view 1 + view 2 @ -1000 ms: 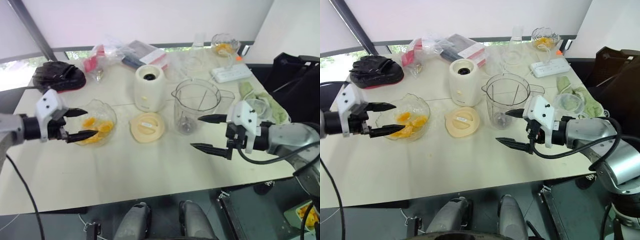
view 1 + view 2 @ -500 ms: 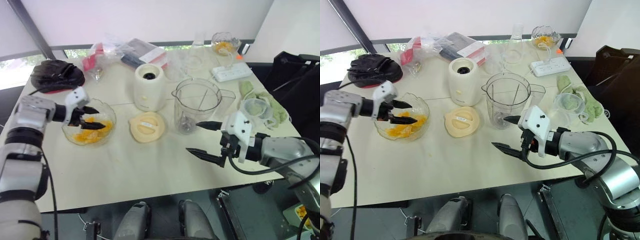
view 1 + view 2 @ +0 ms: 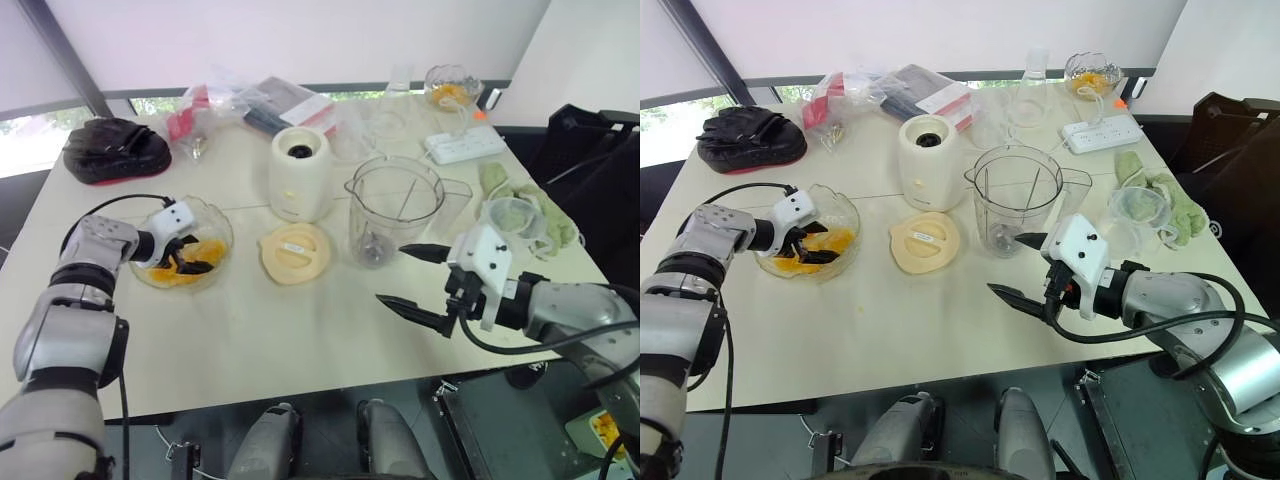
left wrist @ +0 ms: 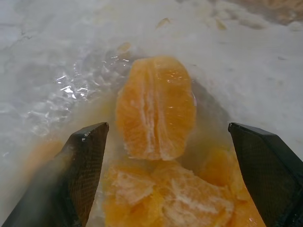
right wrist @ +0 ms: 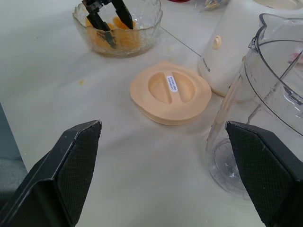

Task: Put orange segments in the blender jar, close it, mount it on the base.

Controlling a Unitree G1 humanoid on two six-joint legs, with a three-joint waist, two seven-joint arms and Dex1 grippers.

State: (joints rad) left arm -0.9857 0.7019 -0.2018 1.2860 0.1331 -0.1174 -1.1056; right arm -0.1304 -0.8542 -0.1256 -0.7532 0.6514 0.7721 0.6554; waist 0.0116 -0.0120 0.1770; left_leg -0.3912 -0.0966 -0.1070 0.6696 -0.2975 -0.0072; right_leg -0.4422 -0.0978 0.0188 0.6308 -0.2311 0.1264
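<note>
Several orange segments (image 4: 156, 106) lie in a clear glass bowl (image 3: 216, 218) on the left of the table. My left gripper (image 3: 192, 256) is down inside the bowl, open, its fingers on either side of one segment without touching it. The blender jar (image 3: 390, 205) stands upright and empty at the centre right, with the cream base (image 3: 299, 172) to its left and behind. My right gripper (image 3: 391, 273) hovers open over the table in front of the jar, holding nothing.
A flat cream lid (image 3: 294, 253) lies between the bowl and the jar. A small clear cup (image 3: 510, 215), a green cloth (image 3: 497, 180) and a power strip (image 3: 461, 147) sit to the right. A black bag (image 3: 112, 150) and plastic packets (image 3: 230, 100) are at the back left.
My left gripper has come down and forward from beside the bowl into it, among the segments, still open. The right gripper has hardly moved.
</note>
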